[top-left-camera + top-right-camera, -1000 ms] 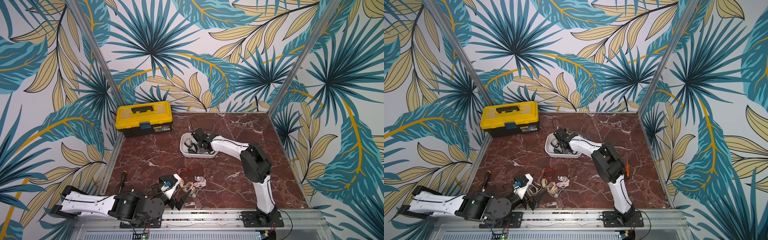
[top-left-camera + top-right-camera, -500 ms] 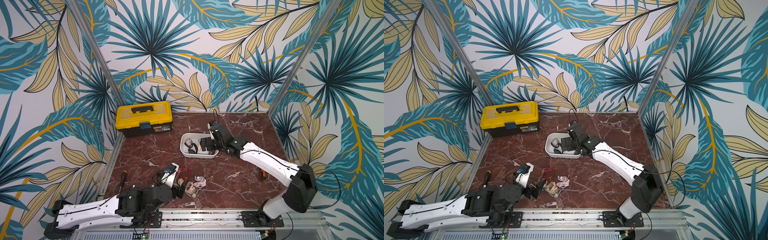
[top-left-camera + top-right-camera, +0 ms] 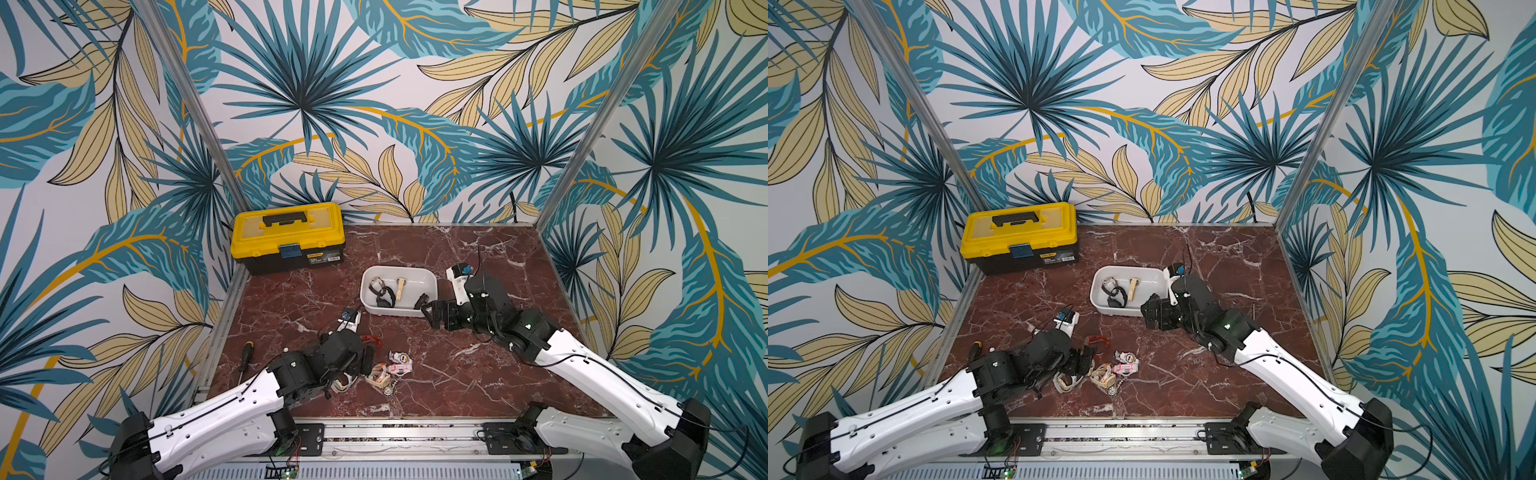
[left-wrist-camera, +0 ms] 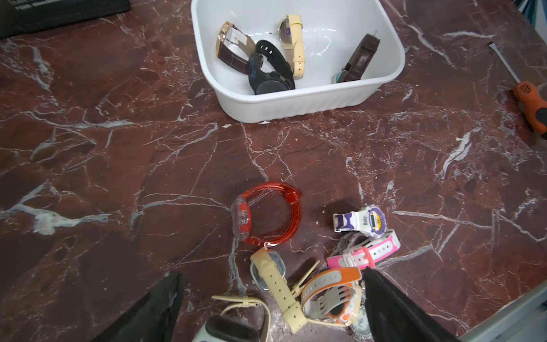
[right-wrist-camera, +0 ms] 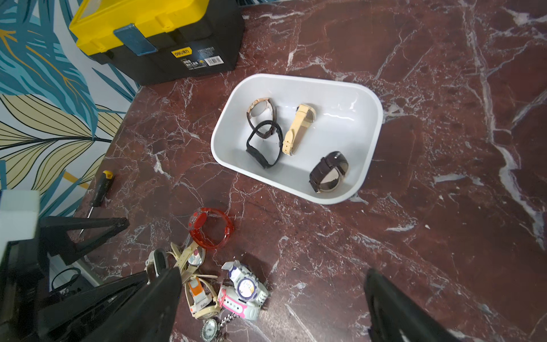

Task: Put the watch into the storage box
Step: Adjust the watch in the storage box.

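Though the right pincer (image 3: 427, 309) hangs just beside the near right corner of the storage box (image 3: 397, 311), its jaws are spread wide and grip nothing. The box sits about mid-bench (image 3: 478, 249), lidless, in front of the yellow-lidded toolbox (image 3: 286, 237) and apart from it.

Four watches lie inside it. A gold-cased watch (image 5: 260, 108) on a brown strap and a black watch (image 5: 263, 146) overlap at the end nearer the toolbox. A cream watch (image 5: 299, 130) lies flat beside them. A dark brown watch (image 5: 328, 171) stands on its edge alone in the corner nearest the right pincer.

The other watches are still out on the bench, near its front edge. A red translucent watch (image 4: 269, 216) lies on its side between the box and the rest of the pile. In front of it lie a purple-and-white watch (image 4: 367, 220), a pink-and-white watch (image 4: 367, 251), an orange-and-grey watch (image 4: 331, 293) and a pale cream-strapped watch (image 4: 272, 272), tangled close together.

The left pincer (image 4: 270, 274) is low over this pile, also fully spread, with one finger on either side of the pale and orange watches. It has hold of none of them, and its tips are clear of the bench.

A black-and-yellow screwdriver (image 3: 245, 357) lies near the bench's left edge, and an orange-handled screwdriver (image 4: 529, 100) lies off to the right.
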